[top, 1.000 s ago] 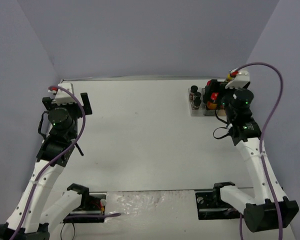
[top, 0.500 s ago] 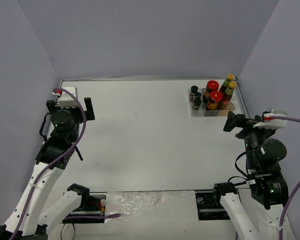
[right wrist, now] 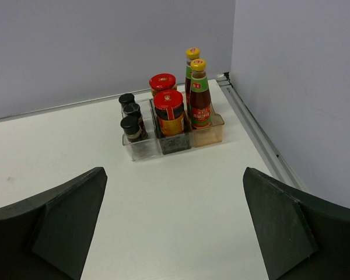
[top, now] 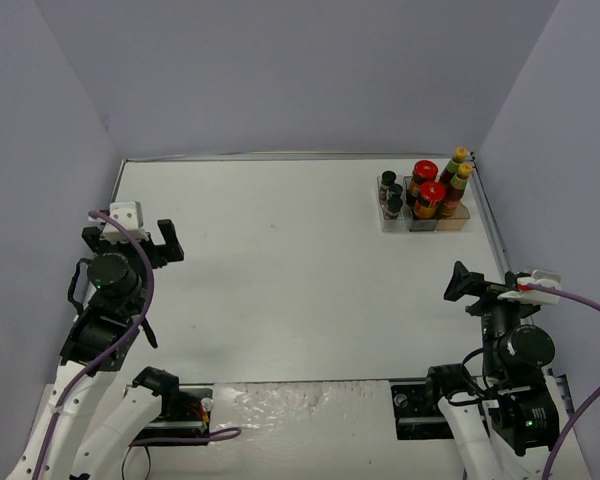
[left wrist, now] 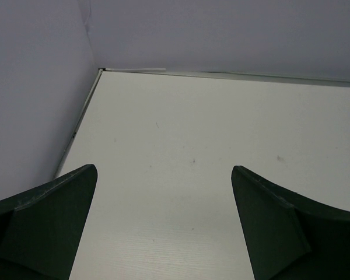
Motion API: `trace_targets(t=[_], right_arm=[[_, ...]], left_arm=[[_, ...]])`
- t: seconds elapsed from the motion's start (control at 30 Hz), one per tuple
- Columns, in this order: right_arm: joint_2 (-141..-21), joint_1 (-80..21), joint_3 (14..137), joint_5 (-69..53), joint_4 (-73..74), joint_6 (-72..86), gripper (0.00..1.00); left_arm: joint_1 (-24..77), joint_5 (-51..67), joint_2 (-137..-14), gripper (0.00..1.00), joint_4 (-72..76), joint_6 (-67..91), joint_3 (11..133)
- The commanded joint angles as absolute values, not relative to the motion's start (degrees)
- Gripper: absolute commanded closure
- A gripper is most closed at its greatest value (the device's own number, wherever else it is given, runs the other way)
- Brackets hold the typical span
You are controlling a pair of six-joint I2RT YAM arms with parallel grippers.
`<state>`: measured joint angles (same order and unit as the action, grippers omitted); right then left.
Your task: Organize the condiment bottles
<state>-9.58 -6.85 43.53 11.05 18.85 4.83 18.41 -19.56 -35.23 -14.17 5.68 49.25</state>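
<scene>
All seven condiment bottles [right wrist: 170,111] stand upright in the three-compartment tray [right wrist: 141,153] at the far right corner of the surface [top: 280,260]. Seen from the right wrist, three black-capped jars [right wrist: 131,127] line the left compartment. Two red-lidded jars [right wrist: 162,81] fill the middle one. Two yellow-capped sauce bottles [right wrist: 199,96] share the amber compartment nearest the side wall.

The right jaws are spread wide with nothing between them. They face the tray from the near side, and the bottles sit well apart from them, centred in the gap as the wrist camera sees it.

Over on the left, the left jaws are also spread and empty, well apart from the tray across the surface. Whether they hover or graze the surface is hard to call from here.
</scene>
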Motion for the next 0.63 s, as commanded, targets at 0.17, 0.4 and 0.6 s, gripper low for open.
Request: trace_targets(t=[0.17, 0.4, 0.6], right_arm=[[-12.2, -7.1, 43.8, 9.0, 14.0, 4.2, 0.00], [-11.8, -6.6, 43.7, 9.3, 14.0, 4.0, 0.00], [-12.5, -6.4, 43.7, 8.5, 14.1, 3.9, 0.00]], left_arm=[[18.6, -17.5, -38.2, 0.03, -11.6, 8.3, 49.3], [18.5, -17.2, -37.5, 0.03, -11.4, 8.8, 49.0], [18.6, -17.2, -37.0, 0.03, -11.7, 8.9, 49.0]])
